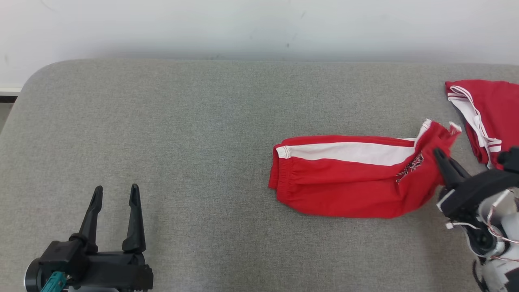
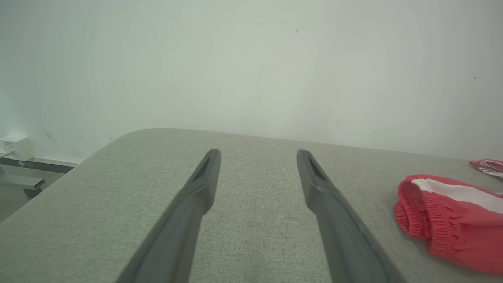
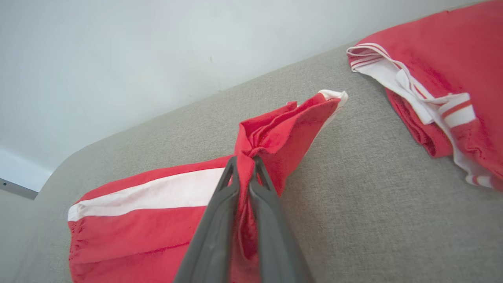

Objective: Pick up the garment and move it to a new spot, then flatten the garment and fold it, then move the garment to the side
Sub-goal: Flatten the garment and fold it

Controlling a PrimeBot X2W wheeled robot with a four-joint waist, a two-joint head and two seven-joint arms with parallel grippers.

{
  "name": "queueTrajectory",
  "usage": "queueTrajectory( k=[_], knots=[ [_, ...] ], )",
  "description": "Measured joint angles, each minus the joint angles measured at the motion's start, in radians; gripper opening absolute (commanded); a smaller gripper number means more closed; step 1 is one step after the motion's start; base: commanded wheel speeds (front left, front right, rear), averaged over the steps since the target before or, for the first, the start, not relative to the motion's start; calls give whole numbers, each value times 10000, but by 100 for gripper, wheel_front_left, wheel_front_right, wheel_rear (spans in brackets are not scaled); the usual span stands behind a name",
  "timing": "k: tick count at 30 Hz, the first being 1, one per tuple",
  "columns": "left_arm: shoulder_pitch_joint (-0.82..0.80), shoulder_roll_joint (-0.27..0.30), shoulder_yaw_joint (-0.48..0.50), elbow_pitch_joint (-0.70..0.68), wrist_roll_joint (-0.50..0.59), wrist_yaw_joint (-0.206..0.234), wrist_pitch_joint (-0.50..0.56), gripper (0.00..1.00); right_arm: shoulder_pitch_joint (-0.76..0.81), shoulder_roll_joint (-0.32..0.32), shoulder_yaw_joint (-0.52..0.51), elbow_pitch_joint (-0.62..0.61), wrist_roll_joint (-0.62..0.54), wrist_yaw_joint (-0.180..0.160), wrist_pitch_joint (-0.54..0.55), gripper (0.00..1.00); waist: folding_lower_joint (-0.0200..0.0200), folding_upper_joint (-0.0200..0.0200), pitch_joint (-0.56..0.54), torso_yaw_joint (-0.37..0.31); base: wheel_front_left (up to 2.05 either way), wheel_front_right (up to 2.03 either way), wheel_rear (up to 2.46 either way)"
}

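The garment (image 1: 348,178) is a pair of red shorts with a white side stripe, folded and lying on the grey table (image 1: 194,121) right of centre. Its right end is lifted and bunched. My right gripper (image 1: 440,156) is shut on that raised end, and the right wrist view shows red cloth (image 3: 275,133) pinched between the fingers (image 3: 220,220). My left gripper (image 1: 116,192) stands open at the lower left, far from the garment. In the left wrist view its fingertips (image 2: 210,165) frame bare table, with the garment's waistband end (image 2: 440,220) off to the right.
A second red garment with white trim (image 1: 486,113) lies at the table's far right edge, close behind my right gripper; the right wrist view has this second garment (image 3: 444,78) at upper right. A pale wall (image 1: 259,28) runs behind the table. The table's left half is bare cloth.
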Motion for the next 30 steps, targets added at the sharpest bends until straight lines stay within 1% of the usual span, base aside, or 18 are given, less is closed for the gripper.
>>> queueTrajectory(
  k=[3,4,11,15,20,22,27,28,29,30],
  knots=[
    [10,0,25,-13,0,-6,0,100,-142,293,211,-504,-169,0,69,0,0,0,-19,47,0,0,0],
    [10,0,25,-13,0,-6,0,100,-142,293,211,-504,-169,0,69,0,0,0,-19,47,0,0,0],
    [6,2,-25,-17,-88,25,0,100,-195,982,765,-1797,-458,0,391,0,0,0,-5,253,0,0,0],
    [-20,0,-146,-13,-209,92,0,100,-271,1427,991,-2236,-698,0,525,0,0,0,44,424,0,0,0],
    [-114,-2,-351,69,-357,113,0,100,-146,1877,1434,-2362,-1035,0,598,0,1,0,129,698,0,0,0],
    [-148,0,-441,115,-433,180,0,100,188,1925,1898,-2337,-1358,0,604,0,1,0,180,887,0,0,0],
    [-166,0,-489,136,-546,199,0,100,571,1981,2320,-2115,-1490,0,483,0,1,0,242,1079,0,0,0],
    [-166,0,-493,155,-558,230,0,100,656,2023,2535,-1969,-1522,0,385,0,1,0,265,1111,0,0,0],
    [-165,0,-491,165,-558,234,0,100,693,2034,2631,-1902,-1536,0,286,39,1,0,263,1111,0,0,0],
    [-165,-2,-485,176,-558,247,0,100,703,2034,2717,-1854,-1547,0,190,100,1,0,257,1106,0,0,0]
  ],
)
